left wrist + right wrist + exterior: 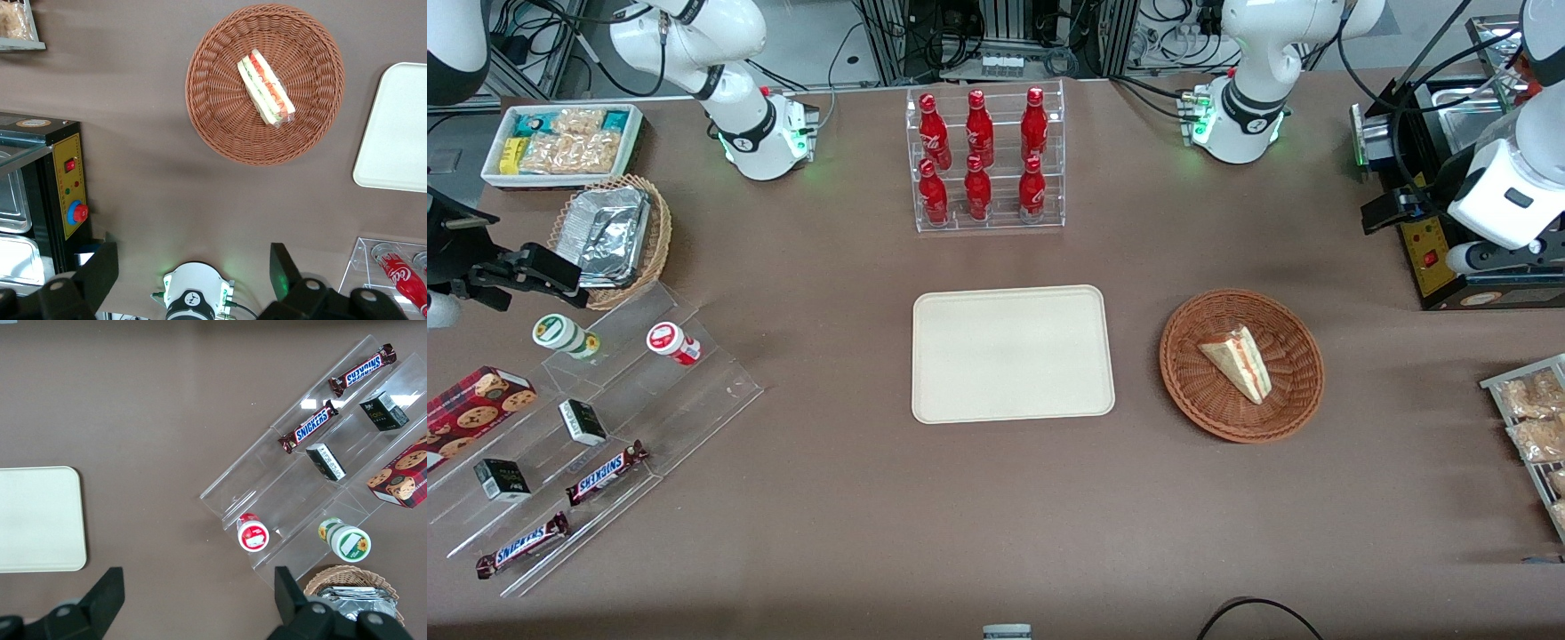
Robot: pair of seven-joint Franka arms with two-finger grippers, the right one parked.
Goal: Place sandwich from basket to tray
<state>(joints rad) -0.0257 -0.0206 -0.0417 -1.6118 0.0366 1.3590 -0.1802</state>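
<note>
The sandwich, a white wedge with red and green filling, lies in the round reddish-brown basket. The empty cream tray lies flat beside the basket, toward the parked arm's end. My left gripper is open and empty. It hangs high over the working arm's end of the table, farther from the front camera than the basket and well apart from it. The left wrist view shows the sandwich in the basket, a corner of the tray and my spread gripper.
An acrylic rack of red bottles stands farther from the front camera than the tray. A black appliance with a red button stands under my gripper. A rack of snack packets lies at the working arm's end. A stepped acrylic shelf stands at the parked arm's end.
</note>
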